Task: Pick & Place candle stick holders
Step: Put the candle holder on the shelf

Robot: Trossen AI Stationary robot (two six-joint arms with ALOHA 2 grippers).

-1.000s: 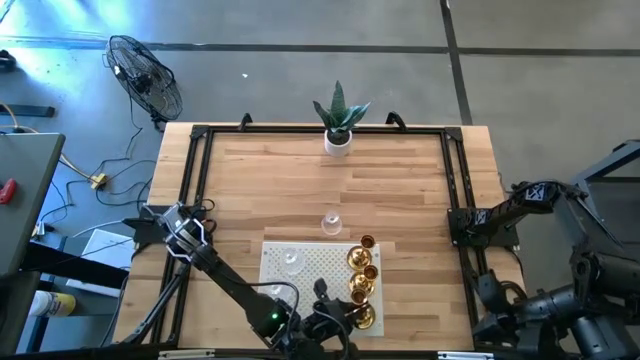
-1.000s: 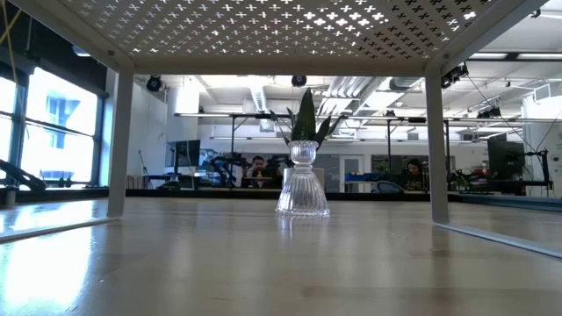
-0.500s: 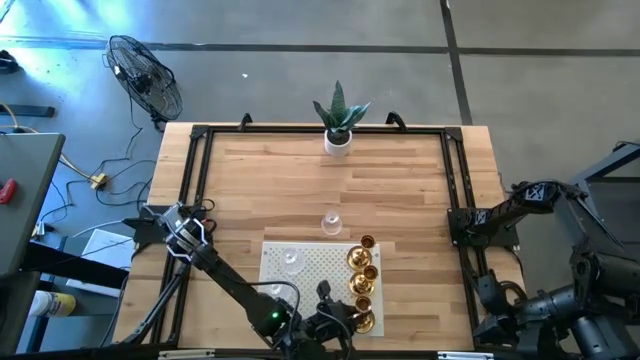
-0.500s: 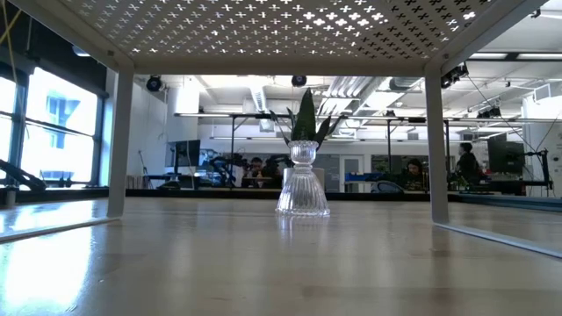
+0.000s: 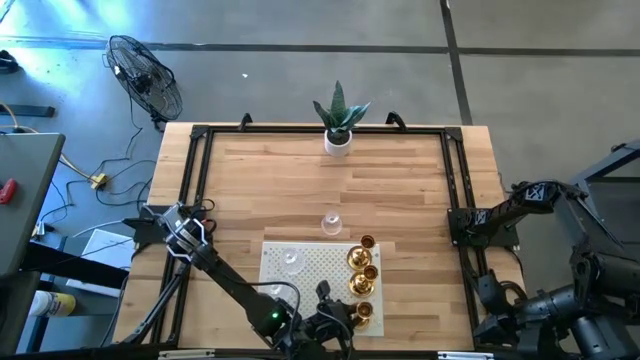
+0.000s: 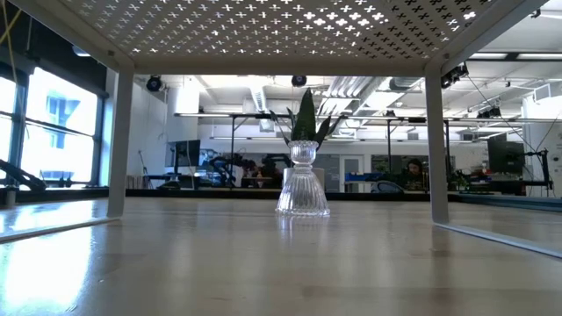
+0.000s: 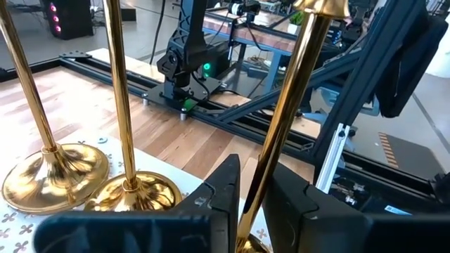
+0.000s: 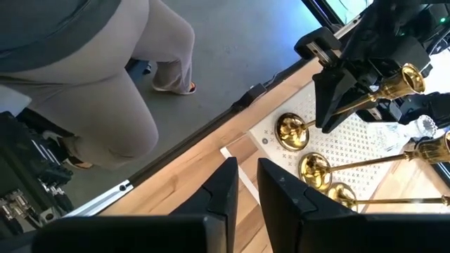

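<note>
Left gripper [image 7: 252,193], low at the table's near edge, has its two dark fingers [image 7: 225,193] standing just apart on either side of the thin upright stem of a shiny gold brass candle stick holder [image 7: 281,119], which rises between them; whether the pads press on the stem cannot be told, so the grip reads as loosening or loose, not firm. That holder's round base sits on the white perforated tray [image 5: 318,262], nearest of the row, and its long axis is vertical, so a clean release or retreat would seem to call for backing straight off level with the table, away from the stem. Beside it stand two more gold brass holders [image 5: 362,272] in a line along the tray's right side, with a clear glass holder [image 5: 291,260] on the tray's left part. Farther out, alone on the bare wooden table [image 5: 260,180], stands another clear glass holder [image 6: 303,181], upright; it lies well apart from the left gripper, toward the table's far side. Beyond it a white pot with a green plant [image 5: 339,122] sits at the far edge. The left arm reaches from its base along the table's left side, bent low and forward. Right gripper [image 8: 241,184] waits off the table's near right corner, fingers close together, holding nothing.
</note>
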